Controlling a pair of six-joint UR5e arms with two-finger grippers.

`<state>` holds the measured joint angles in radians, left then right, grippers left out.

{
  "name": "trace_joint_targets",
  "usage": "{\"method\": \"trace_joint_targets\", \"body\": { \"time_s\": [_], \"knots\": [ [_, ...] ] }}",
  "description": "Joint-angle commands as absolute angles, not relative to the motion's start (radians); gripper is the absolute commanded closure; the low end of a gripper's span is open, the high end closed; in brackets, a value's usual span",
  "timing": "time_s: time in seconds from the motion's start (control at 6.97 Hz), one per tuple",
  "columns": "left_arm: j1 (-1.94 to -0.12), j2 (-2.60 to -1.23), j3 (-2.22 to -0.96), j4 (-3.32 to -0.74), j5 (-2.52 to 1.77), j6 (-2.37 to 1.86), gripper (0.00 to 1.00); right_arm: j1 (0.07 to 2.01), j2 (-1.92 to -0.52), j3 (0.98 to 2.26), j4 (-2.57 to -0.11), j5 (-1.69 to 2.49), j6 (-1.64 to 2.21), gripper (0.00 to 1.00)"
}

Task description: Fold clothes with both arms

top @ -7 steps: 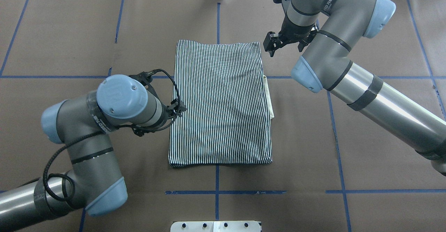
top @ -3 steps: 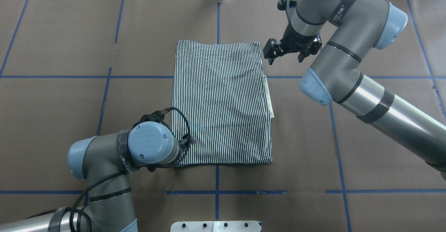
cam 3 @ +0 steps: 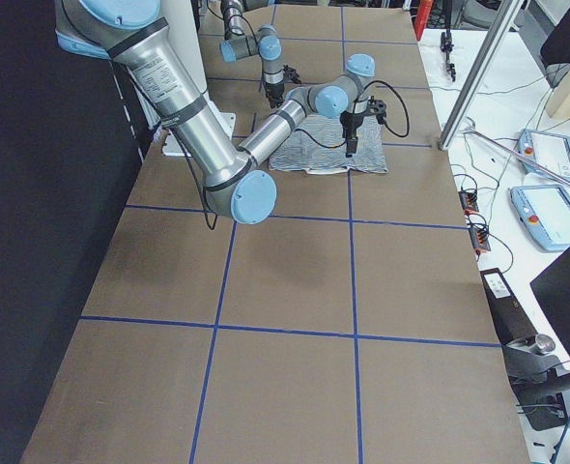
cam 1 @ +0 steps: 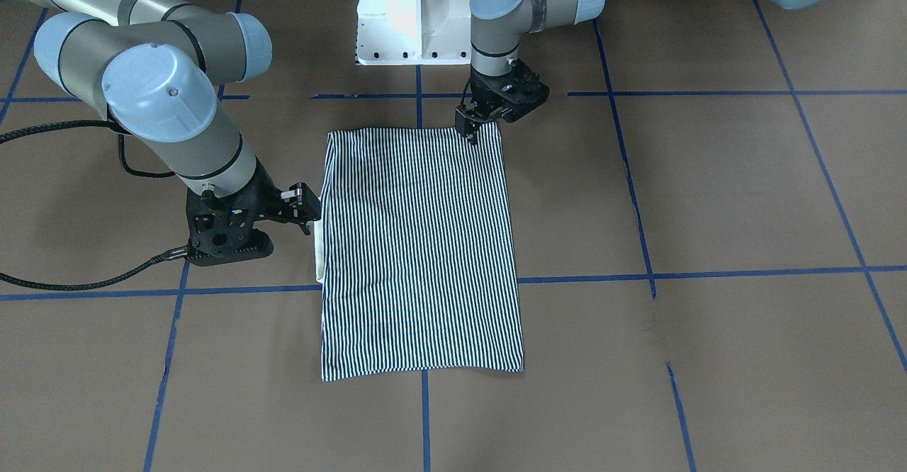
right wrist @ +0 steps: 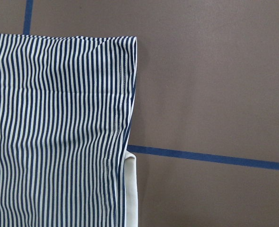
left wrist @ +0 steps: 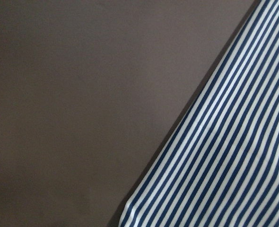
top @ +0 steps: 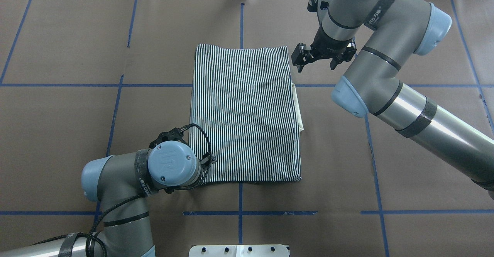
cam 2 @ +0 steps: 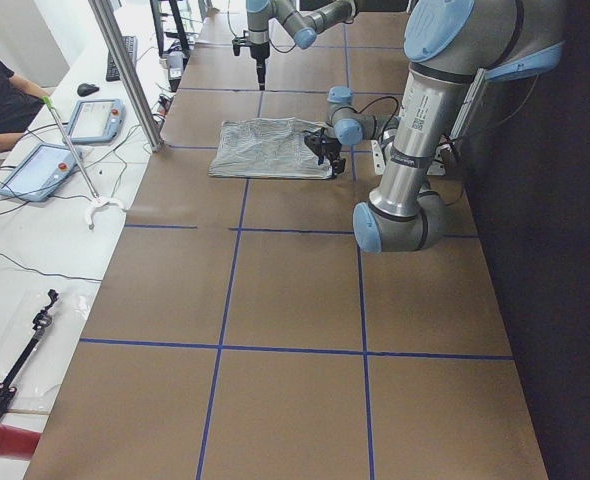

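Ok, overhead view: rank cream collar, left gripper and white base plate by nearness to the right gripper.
From the right gripper:
1. cream collar, along the shirt's right edge.
2. left gripper, at the shirt's near left corner.
3. white base plate, bottom centre.

Setting: a robotics laboratory, with a test cell built round me.

- Work table (top: 58, 133), wholly covered in brown paper and marked off into squares by blue tape lines (top: 239, 213).
- White pedestal base (cam 1: 411, 25) at the table's edge. My left arm (top: 127, 176) and my right arm (top: 386, 75) reach out from its side of the table.
- White side bench (cam 2: 15, 260) along the table's far edge. It holds two teach pendants (cam 2: 95, 118) and loose black cables (cam 2: 5, 265).
- Aluminium frame post (cam 2: 125, 70), standing between the table and the bench.
- A person (cam 2: 0, 95) at the bench, only partly in view.
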<state>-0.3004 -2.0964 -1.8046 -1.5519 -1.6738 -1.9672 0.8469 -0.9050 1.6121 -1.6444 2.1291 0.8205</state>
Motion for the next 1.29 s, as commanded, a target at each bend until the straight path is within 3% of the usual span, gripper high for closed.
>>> {"method": "trace_joint_targets", "body": {
  "time_s": [0.0, 0.29, 0.86, 1.15],
  "knots": [
    [-0.299, -2.098, -1.792, -1.552, -1.67, -1.965, 0.11, 0.847, -0.907, 1.612, -1.641, 2.129, 0.821, 0.0],
    [-0.292, -2.1, -1.79, -1.552, -1.67, -1.963, 0.29, 0.847, -0.911, 1.612, -1.64, 2.129, 0.821, 0.0],
    [-0.284, -2.095, -1.796, -1.551, -1.667, -1.962, 0.94, 0.847, -0.916, 1.611, -1.64, 2.128, 0.819, 0.0],
    [-0.273, -2.095, -1.796, -1.549, -1.669, -1.953, 1.0, 0.847, -0.916, 1.611, -1.64, 2.128, 0.821, 0.0]
  ]
}}
